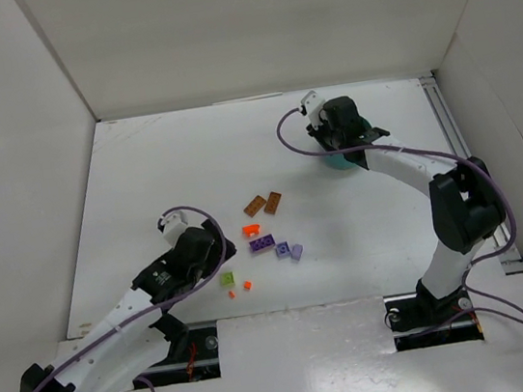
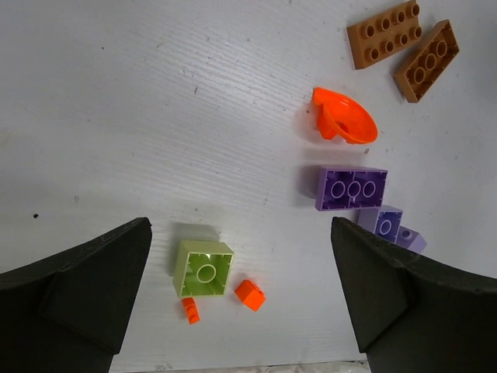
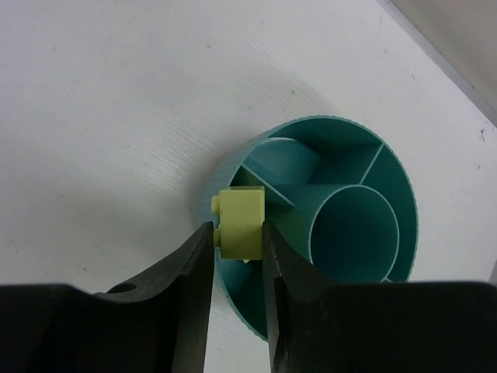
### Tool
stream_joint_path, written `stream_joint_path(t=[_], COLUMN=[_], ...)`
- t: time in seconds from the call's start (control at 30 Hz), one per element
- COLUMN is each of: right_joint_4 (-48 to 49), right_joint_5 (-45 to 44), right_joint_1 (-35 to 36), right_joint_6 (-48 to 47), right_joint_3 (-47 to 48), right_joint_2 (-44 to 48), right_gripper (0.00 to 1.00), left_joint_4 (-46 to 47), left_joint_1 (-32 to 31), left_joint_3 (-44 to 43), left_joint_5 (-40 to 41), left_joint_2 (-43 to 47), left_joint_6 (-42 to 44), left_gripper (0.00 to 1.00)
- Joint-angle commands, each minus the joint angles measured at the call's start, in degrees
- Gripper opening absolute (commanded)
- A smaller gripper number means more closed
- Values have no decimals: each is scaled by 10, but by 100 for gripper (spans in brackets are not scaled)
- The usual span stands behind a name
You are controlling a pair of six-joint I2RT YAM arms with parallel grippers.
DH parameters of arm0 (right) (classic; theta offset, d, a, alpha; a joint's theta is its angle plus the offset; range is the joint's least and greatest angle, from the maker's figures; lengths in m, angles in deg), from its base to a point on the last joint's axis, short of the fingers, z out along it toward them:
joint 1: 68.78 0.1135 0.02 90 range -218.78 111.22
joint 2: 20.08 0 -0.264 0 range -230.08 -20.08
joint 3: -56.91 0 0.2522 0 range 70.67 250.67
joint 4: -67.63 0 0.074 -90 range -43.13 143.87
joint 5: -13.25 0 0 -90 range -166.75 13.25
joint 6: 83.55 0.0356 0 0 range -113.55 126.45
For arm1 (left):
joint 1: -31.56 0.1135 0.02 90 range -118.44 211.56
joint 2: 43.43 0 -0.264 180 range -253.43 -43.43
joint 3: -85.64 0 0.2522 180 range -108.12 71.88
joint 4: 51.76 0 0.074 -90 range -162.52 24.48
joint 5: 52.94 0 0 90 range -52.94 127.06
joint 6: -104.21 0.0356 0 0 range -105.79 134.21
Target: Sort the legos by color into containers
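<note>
The light green lego [image 3: 239, 223] is pinched between the fingers of my right gripper [image 3: 236, 237], studs pointing sideways. It hangs over the edge of the teal dish [image 3: 339, 122], whose compartments look empty. I judge this to be the drop step. Next I should centre the lego over one outer compartment and release it. My left gripper [image 2: 241, 233] hangs wide open above another green lego [image 2: 203, 270].

A high overhead view covers the table [image 1: 142, 174]; wrist views look down close, left sharing its legos [image 2: 351, 186].

The white table [image 1: 142, 174] bears scattered legos [image 1: 261, 244] and a teal dish [image 1: 337, 162].
</note>
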Motion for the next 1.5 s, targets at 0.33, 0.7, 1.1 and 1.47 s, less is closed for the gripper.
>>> stream_joint_path(t=[0.33,0.7,1.1,1.47], right_joint_4=[-10,-10,-16,-48], right_joint_5=[-40,10,21,21], right_joint_1=[-4,1,-25,-56], right_joint_6=[-4,2,25,31], right_joint_3=[4,-46,-162,-198], right_joint_2=[23,156,328,391], right_gripper=[54,88,91,92], left_joint_4=[13,7,-30,-47], left_joint_1=[-1,-33,-88,-136], left_joint_3=[-22,-11,-11,-28], left_joint_5=[-3,-10,-17,-2], left_joint_2=[-52,-108,-147,-206], left_joint_6=[4,-9,-73,-122], left_gripper=[100,86,56,37])
